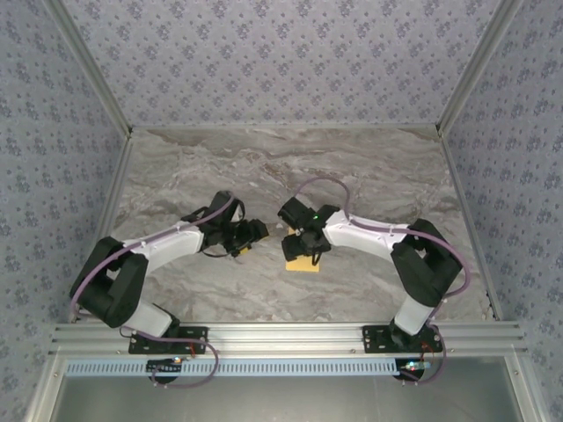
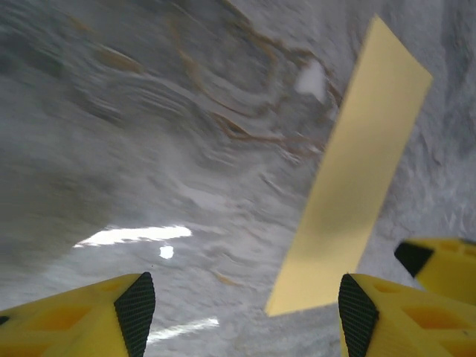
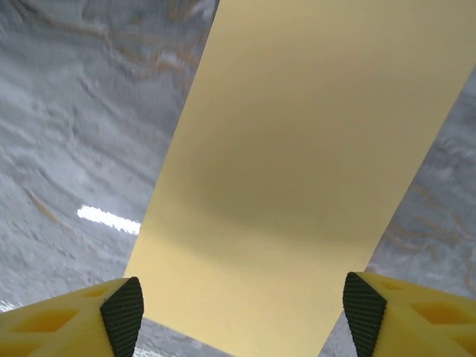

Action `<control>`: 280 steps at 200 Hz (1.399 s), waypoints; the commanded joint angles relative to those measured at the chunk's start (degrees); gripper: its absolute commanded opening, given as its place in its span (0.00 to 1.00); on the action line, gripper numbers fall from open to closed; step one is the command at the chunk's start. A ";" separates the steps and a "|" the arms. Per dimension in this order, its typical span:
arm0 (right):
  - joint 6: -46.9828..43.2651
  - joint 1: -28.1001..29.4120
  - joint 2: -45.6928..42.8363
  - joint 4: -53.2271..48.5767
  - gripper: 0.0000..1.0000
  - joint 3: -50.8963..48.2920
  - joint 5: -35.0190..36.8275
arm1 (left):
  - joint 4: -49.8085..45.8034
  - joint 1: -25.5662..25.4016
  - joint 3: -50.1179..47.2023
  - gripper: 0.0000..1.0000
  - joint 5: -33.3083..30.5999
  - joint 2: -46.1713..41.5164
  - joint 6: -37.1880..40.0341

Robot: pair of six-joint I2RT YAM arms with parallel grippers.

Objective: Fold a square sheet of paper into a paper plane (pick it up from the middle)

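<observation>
Right wrist, right gripper (image 3: pixel 243 316) spread above paper (image 3: pixel 297 171) — edges cropped, left gripper (image 2: pixel 245 314) spread, both empty

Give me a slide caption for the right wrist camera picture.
Right gripper, jaws open, hovers above the yellow paper on the marble table.

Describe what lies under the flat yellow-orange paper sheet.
The flat yellow-orange paper sheet lies on the grey marbled tabletop, which shows beside its edges. The patch directly beneath is covered, so nothing else can be confirmed there.
</observation>
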 commanded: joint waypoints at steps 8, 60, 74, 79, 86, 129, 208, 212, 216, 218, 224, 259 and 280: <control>-0.75 2.68 3.77 -3.99 0.84 3.35 3.48 | -3.61 3.14 -1.57 0.69 -1.96 -2.41 -2.41; -0.73 3.57 8.51 -3.41 0.94 4.47 0.68 | -4.94 4.58 -2.20 0.71 -2.28 -3.39 -1.86; -0.33 2.60 8.24 -2.33 0.94 4.07 -1.30 | -5.00 4.53 -2.27 0.71 -2.28 -3.41 -1.79; -0.25 2.23 8.08 -2.07 0.94 3.55 -1.84 | -5.03 4.53 -2.24 0.71 -2.29 -3.30 -1.78; -0.16 1.72 7.94 -1.62 0.94 3.00 -2.64 | -5.11 4.53 -2.35 0.71 -2.34 -3.25 -1.66; -1.08 0.01 8.49 -0.64 0.92 1.10 -4.79 | -5.39 4.54 -1.78 0.72 -2.47 -2.70 -1.28; -2.76 -0.27 10.29 -2.40 0.89 0.53 -0.89 | -5.68 4.55 -1.49 0.72 -2.65 -2.25 -0.82; -2.81 -0.23 10.41 -2.43 0.89 0.51 -0.87 | -5.70 4.59 -1.50 0.72 -2.65 -2.28 -0.82; -2.80 -0.19 10.60 -2.47 0.89 0.54 -0.86 | -5.75 4.53 -1.50 0.72 -2.65 -2.23 -0.82; -2.80 -0.13 10.68 -2.50 0.89 0.54 -0.91 | -5.69 4.59 -1.50 0.72 -2.65 -2.24 -0.82; -2.95 -0.03 10.87 -2.32 0.90 0.51 -1.22 | -5.76 4.53 -1.50 0.72 -2.65 -2.29 -0.84; -3.91 0.00 11.39 -1.02 0.93 -0.23 -3.99 | -5.83 4.57 -1.58 0.72 -2.75 -2.33 -0.73; -4.38 -0.10 12.47 -1.73 0.93 -0.15 -3.92 | -5.84 4.53 -1.59 0.72 -2.78 -2.35 -0.66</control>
